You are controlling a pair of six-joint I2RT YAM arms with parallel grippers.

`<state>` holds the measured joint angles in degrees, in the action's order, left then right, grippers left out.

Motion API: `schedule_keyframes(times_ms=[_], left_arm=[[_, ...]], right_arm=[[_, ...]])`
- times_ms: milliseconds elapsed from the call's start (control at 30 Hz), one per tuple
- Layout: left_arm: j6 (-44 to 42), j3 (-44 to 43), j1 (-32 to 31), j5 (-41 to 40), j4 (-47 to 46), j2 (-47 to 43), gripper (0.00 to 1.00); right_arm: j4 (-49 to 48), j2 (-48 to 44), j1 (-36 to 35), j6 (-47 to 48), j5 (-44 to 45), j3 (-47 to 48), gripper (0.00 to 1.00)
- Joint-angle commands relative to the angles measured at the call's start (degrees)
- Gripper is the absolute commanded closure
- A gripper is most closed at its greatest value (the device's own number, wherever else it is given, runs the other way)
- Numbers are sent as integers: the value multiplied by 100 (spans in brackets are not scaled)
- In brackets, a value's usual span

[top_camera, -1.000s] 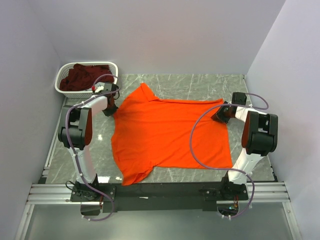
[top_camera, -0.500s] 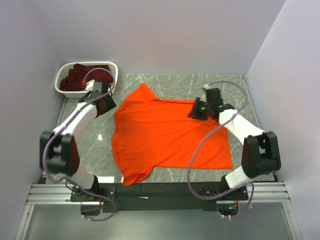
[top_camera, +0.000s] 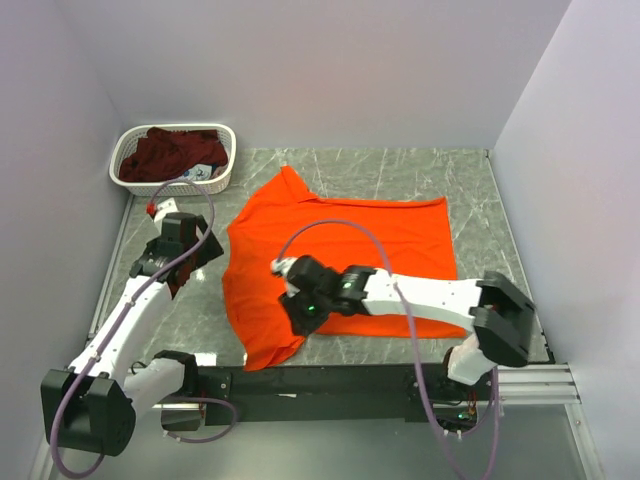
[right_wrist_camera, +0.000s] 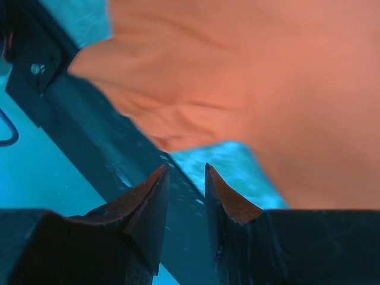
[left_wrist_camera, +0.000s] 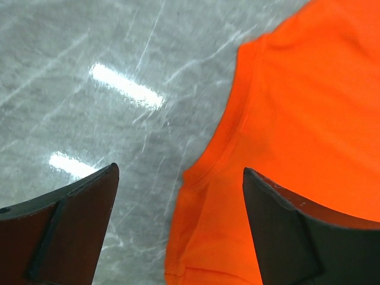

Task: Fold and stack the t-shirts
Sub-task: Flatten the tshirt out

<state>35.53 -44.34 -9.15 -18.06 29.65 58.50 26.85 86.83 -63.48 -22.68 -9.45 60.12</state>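
Observation:
The orange t-shirt (top_camera: 380, 240) lies spread flat on the marble table, collar side to the left. My left gripper (top_camera: 198, 262) hovers at the shirt's left edge with its jaws wide open. In the left wrist view the left gripper (left_wrist_camera: 180, 169) straddles the shirt's (left_wrist_camera: 297, 119) seamed edge without touching it. My right gripper (top_camera: 300, 315) reaches across the shirt to its near left part. In the right wrist view the right gripper (right_wrist_camera: 187, 169) shows a narrow gap holding nothing, and orange cloth (right_wrist_camera: 267, 71) lies just ahead. The maroon t-shirt (top_camera: 170, 155) is heaped in the basket.
The white lattice basket (top_camera: 118, 168) stands at the far left corner, on the marble table (top_camera: 400, 175). The dark frame rail (top_camera: 330, 380) runs along the table's near edge, close under the right gripper. Walls close in on the left, back and right.
The left gripper has opened, let go of the far left sleeve and drawn back toward me. The right arm has swung from the far right corner across the shirt to its near left.

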Motion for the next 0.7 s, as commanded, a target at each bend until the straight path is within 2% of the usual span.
schedule_keyframes(times_ms=[0, 333, 433, 667], left_arm=[[-151, 258, -8, 119, -451, -198, 9], [-195, 285, -8, -249, -443, -181, 9], [-204, 276, -8, -207, -434, -198, 9], [-231, 303, -8, -83, -495, -269, 9]], right_arm=[[223, 613, -480, 35, 400, 823, 62], [943, 2215, -973, 220, 655, 2205, 64], [1059, 2321, -1025, 220, 559, 2119, 64], [901, 2233, -1026, 193, 409, 1214, 65]])
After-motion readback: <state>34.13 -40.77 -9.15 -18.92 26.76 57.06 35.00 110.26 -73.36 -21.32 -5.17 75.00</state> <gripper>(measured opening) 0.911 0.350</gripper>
